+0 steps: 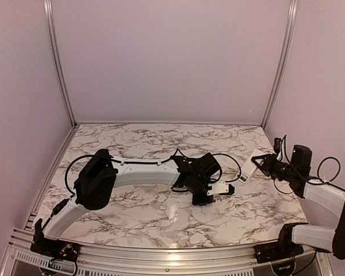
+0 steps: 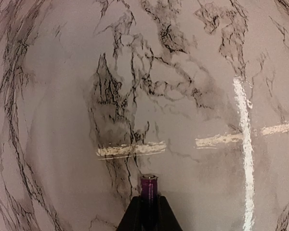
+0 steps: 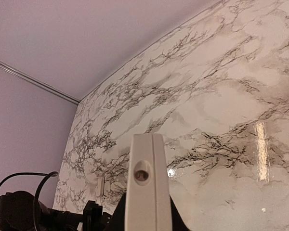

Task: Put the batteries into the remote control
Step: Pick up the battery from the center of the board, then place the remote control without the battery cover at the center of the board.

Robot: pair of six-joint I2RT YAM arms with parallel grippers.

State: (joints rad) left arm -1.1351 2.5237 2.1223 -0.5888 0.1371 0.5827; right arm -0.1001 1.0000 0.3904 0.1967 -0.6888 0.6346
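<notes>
Battery [image 2: 149, 188] first: a short dark cylinder with a metal cap, standing upright between the left jaws. They are clamped on its sides, so only its upper part shows above them. The remote control [image 3: 144, 192] is in the right jaws, pinched across its narrow white body and held above the desk [image 1: 161, 138]. Its end face, with a small round hole, looks back at the wrist camera.

Taking the remote as the mark, the battery and the left jaws are to its left, well apart from it, over the middle of the desk. A small white plate [image 3: 100, 185], also to its left, is part of the left gripper [image 1: 138, 171].

Below the remote spreads glossy white marble with dark veins, catching bright streaks of light. Behind it and to both sides stand plain pale lilac walls [image 1: 172, 57], with metal posts [image 1: 279, 69] in the back corners — a metal rail [image 1: 161, 253] runs along the near edge.
</notes>
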